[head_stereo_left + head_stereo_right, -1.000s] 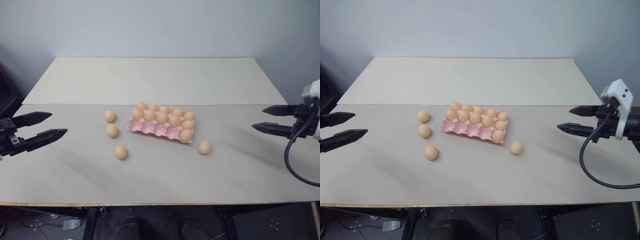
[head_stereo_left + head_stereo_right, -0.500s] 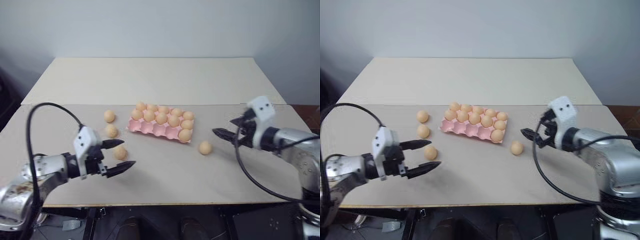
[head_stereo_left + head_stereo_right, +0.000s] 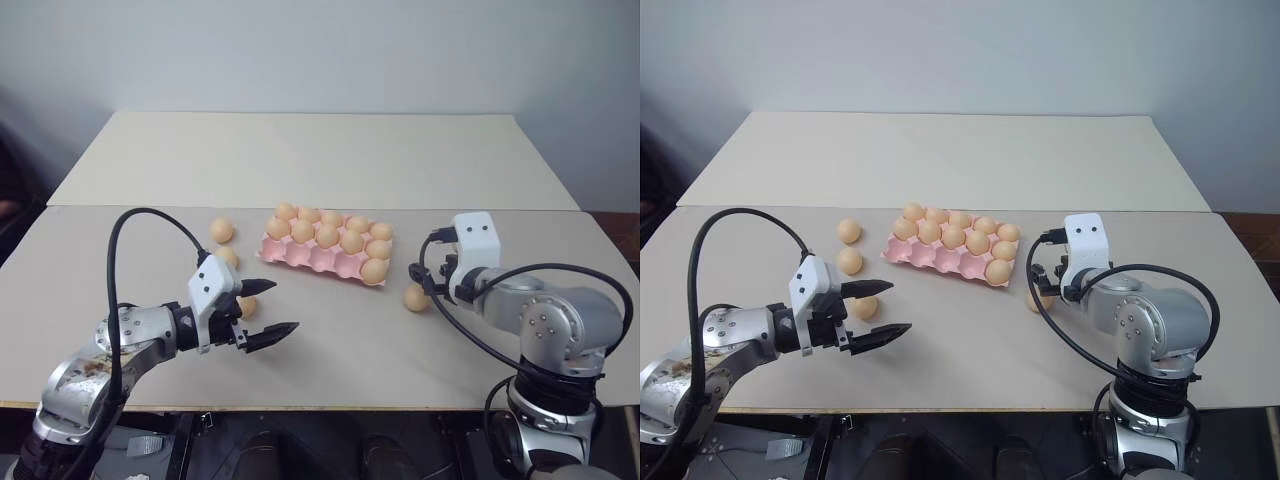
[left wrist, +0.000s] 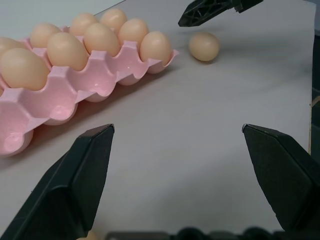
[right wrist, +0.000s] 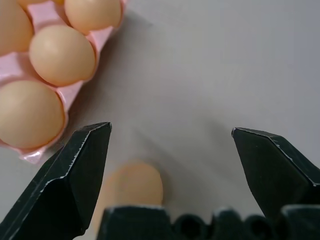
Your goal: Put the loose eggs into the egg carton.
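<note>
The pink egg carton [image 3: 311, 259] lies mid-table, its back rows filled with several eggs and its front cups bare but for an egg in the right end one. Three loose eggs lie left of it: a far one [image 3: 221, 230], a middle one [image 3: 228, 257], and a near one [image 3: 864, 307] close by my left gripper's fingers. My left gripper [image 3: 283, 306] stands open, pointing toward the carton, with nothing between its tips. A further loose egg [image 5: 132, 185] lies right of the carton's front corner. My right gripper [image 5: 170, 129] hangs open just above it, near the base of the fingers.
The table [image 3: 300, 160] is two tan boards joined by a seam behind the carton, against a pale wall. Bare surface runs from the carton to the front edge. Black cables loop from both wrists.
Both arms have swung in from the table's sides and come down. The left gripper has reached the near left egg, the right one the egg right of the carton. Both stayed open.
</note>
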`<state>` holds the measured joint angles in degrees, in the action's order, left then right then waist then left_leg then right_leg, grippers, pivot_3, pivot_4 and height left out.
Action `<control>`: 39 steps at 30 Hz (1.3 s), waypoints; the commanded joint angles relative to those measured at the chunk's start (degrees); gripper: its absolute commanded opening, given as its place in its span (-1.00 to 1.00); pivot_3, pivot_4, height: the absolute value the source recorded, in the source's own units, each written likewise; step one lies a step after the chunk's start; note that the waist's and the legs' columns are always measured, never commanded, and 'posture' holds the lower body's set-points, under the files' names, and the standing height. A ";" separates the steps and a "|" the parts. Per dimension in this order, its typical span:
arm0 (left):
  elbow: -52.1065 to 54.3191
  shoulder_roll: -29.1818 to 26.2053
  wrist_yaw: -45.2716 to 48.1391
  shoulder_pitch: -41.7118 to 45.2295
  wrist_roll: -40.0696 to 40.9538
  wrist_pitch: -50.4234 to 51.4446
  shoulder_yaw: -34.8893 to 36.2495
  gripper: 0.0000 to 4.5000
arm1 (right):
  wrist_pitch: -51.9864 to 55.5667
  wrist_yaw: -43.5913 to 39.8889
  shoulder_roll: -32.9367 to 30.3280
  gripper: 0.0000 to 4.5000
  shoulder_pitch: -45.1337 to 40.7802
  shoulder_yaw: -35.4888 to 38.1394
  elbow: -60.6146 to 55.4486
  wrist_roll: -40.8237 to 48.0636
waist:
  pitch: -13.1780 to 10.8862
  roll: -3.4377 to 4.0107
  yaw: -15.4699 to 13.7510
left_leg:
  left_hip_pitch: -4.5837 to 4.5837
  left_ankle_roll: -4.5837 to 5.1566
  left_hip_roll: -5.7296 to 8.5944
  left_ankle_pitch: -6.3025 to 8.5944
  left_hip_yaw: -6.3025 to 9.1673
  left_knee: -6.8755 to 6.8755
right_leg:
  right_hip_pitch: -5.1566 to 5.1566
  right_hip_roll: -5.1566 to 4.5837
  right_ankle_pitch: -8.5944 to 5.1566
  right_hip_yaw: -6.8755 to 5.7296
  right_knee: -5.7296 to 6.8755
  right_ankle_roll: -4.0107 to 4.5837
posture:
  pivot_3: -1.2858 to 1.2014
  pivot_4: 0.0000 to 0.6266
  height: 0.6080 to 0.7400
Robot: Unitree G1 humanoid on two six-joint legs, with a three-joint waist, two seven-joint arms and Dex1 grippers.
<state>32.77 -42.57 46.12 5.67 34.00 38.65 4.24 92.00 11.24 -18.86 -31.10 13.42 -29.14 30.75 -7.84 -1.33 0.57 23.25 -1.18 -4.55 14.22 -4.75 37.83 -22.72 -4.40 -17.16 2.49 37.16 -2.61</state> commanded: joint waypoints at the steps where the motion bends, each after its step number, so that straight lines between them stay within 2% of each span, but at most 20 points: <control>1: 0.75 -0.11 0.43 0.13 0.05 -1.52 0.38 0.99 | 0.50 6.10 0.96 1.00 1.14 2.13 -1.00 4.34 | 0.00 0.00 0.12 | 0.00 0.00 -0.01 0.00 0.01 0.00 | 0.00 0.01 0.00 -0.01 0.00 0.00 | 0.03 -0.52 1.00; 25: 0.84 -0.84 0.08 -0.69 -0.48 -1.63 0.89 0.99 | 0.50 33.89 0.67 1.00 1.07 3.67 8.21 36.39 | 0.00 0.00 0.27 | 0.02 0.02 -0.05 0.01 0.02 -0.02 | -0.01 0.02 0.00 -0.01 -0.03 0.00 | 0.03 -0.52 1.00; 35: 0.83 -0.55 -0.19 -0.66 -0.57 -1.80 0.42 0.99 | 0.50 38.23 -6.75 1.00 2.52 3.17 9.31 43.77 | 0.00 0.00 0.25 | 0.04 0.02 -0.05 0.01 0.03 -0.02 | -0.01 0.02 0.00 -0.01 -0.06 0.00 | 0.03 -0.52 1.00; 39: 0.37 -0.36 -0.14 -0.12 -0.79 -2.05 -0.09 0.99 | 0.50 39.03 -7.81 1.00 2.88 2.68 9.60 46.21 | 0.00 0.00 0.42 | 0.04 0.03 -0.06 0.01 0.03 -0.03 | -0.01 0.04 0.00 0.00 -0.06 0.00 | 0.03 -0.52 1.00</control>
<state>32.77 -43.00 45.89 4.81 33.28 37.73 3.81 92.00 49.62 -26.13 -28.11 16.06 -18.60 75.12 -7.83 -1.33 0.99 23.28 -1.16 -4.62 14.23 -4.73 37.80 -22.73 -4.36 -17.16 2.50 37.10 -2.62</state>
